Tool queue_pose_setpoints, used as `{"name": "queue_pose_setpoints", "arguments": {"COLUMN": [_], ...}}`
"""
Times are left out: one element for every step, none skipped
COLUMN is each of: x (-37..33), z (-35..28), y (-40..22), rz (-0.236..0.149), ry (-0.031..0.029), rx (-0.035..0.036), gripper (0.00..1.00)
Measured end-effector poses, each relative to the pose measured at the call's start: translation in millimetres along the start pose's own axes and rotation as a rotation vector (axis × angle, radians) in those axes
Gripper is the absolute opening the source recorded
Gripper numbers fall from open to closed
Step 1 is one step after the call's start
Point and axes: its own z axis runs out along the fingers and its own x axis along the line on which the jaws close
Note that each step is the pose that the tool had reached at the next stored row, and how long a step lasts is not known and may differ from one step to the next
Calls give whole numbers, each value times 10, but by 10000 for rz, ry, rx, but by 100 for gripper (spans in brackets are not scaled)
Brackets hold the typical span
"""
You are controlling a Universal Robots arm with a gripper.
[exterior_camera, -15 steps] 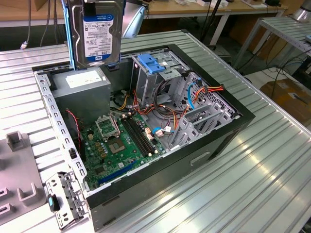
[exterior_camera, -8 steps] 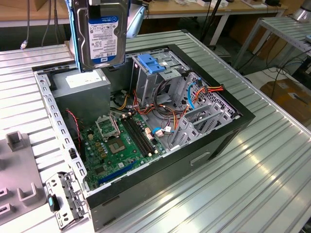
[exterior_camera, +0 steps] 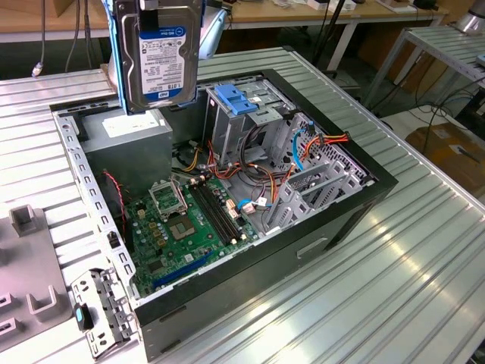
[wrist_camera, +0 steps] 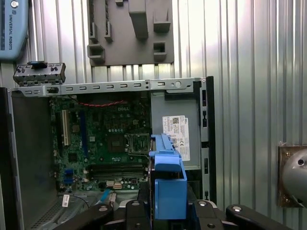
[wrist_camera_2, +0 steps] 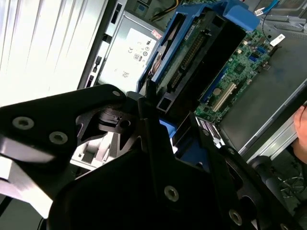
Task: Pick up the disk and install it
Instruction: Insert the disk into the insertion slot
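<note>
Black hand [wrist_camera: 168, 213] clamped on flat silver blue-railed disk [exterior_camera: 161, 57], upright above open metal case [exterior_camera: 341, 220].

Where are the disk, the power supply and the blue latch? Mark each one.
the disk [exterior_camera: 163, 61]: exterior view, on its label.
the power supply [wrist_camera: 176, 136]: first wrist view, on its white sticker.
the blue latch [exterior_camera: 236, 101]: exterior view, on its flat top.

Bright, even room light falls on the computer case [exterior_camera: 341, 227]. Beside the case the ribbed desk [exterior_camera: 394, 288] glares pale, nearly white in the second wrist view. Shadow fills the case; above it, the gripper [wrist_camera_2: 169, 111] clasping the disk [wrist_camera_2: 201, 52] looks almost black.
</note>
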Motion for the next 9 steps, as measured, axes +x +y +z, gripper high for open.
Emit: {"name": "queue_pose_setpoints", "arguments": {"x": [1,1,2,3,3,3,8,14,28], "z": [0,0,0,0,0,0,0,0,1], "y": [0,0,0,0,0,0,-1,-1,-1], "rz": [0,0,0,0,0,0,-1,-2,0], "ry": [1,0,0,1,0,1,1,1,1], "rx": [0,0,0,0,0,0,0,0,0], "gripper": [37,37,37,37,37,37,37,37,37]}}
